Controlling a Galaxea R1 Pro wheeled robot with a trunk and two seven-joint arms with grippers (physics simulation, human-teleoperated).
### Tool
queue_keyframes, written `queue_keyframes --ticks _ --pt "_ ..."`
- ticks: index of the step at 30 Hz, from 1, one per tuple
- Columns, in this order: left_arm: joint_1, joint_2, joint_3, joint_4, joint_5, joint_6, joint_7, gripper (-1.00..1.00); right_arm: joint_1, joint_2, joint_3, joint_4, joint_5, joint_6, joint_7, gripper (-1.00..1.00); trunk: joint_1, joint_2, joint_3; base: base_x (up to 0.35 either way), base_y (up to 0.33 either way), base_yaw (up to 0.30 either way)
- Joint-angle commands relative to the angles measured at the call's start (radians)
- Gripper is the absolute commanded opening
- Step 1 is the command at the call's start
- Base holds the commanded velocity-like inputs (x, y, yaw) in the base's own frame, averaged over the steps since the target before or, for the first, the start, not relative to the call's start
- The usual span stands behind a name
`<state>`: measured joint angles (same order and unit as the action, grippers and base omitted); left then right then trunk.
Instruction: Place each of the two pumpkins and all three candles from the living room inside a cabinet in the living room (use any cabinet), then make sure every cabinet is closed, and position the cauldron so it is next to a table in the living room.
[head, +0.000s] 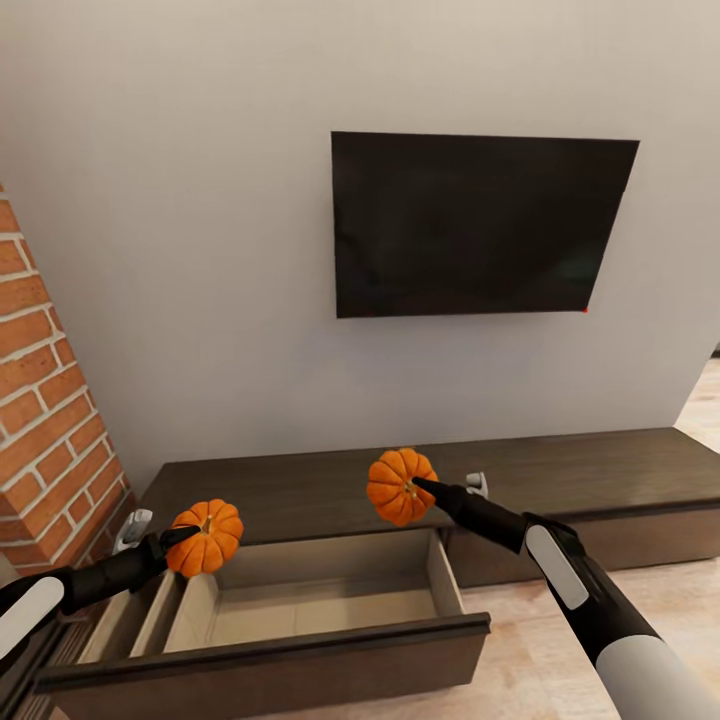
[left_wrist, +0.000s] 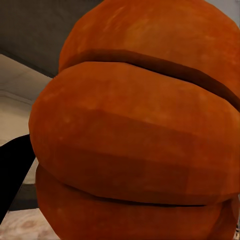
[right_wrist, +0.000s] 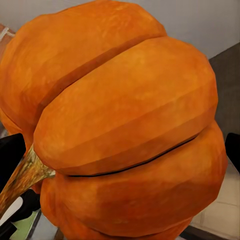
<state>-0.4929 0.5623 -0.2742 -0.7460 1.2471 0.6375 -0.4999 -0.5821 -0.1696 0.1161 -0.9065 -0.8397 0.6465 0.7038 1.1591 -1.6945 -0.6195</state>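
The left gripper (head: 185, 540) pinches one pumpkin (head: 206, 537) above the near-left corner of the cabinet's (head: 600, 470) open drawer (head: 310, 600), while the right gripper (head: 425, 488) clasps the second pumpkin (head: 398, 486) — stem (right_wrist: 22, 175) sideways — over the unit's dark top, below the wall-mounted television (head: 480, 225).

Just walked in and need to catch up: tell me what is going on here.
The robot holds one small round orange ribbed pumpkin in each end effector, facing a long low dark brown wooden cabinet under a black wall-mounted screen. The left end effector holds its pumpkin over the left edge of an open, pale-lined drawer, which looks empty. The right end effector holds the other pumpkin above the drawer's back right part. Neither pumpkin is in the drawer yet.
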Motion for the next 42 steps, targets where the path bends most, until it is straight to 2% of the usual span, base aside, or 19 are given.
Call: queue_keyframes --ticks 1,17,21,26,35,42 --pt "-0.001 0.002 -0.003 0.000 0.006 0.002 0.001 -1.00 -0.001 -0.001 0.001 0.002 -0.010 0.007 -0.001 -1.00 0.000 -0.001 -0.001 0.045 0.070 0.000" --pt "-0.001 0.001 -0.003 0.000 0.005 0.002 0.002 -1.00 -0.001 0.000 0.003 0.009 -0.009 0.004 -0.006 -1.00 0.000 -0.001 -0.001 0.023 0.130 0.000" --pt "-0.001 -0.001 -0.005 0.000 0.006 0.002 0.001 -1.00 -0.001 0.002 0.008 0.035 -0.007 0.000 -0.074 -1.00 0.000 -0.001 -0.001 0.089 0.131 0.000" --pt "-0.001 -0.001 -0.005 0.000 0.006 0.002 0.001 -1.00 -0.001 0.018 0.013 0.042 0.006 -0.002 -0.143 -1.00 0.000 -0.001 -0.001 0.012 0.017 0.000" --pt "-0.001 -0.001 -0.005 0.000 0.006 0.001 0.001 -1.00 -0.001 0.022 0.014 0.037 0.010 -0.004 -0.156 -1.00 0.000 -0.001 -0.001 0.001 0.001 0.002" --pt "-0.001 -0.001 -0.005 0.000 0.006 0.001 0.001 -1.00 -0.001 0.022 0.014 0.039 0.010 -0.005 -0.156 -1.00 0.000 -0.001 0.001 0.000 0.052 0.209"
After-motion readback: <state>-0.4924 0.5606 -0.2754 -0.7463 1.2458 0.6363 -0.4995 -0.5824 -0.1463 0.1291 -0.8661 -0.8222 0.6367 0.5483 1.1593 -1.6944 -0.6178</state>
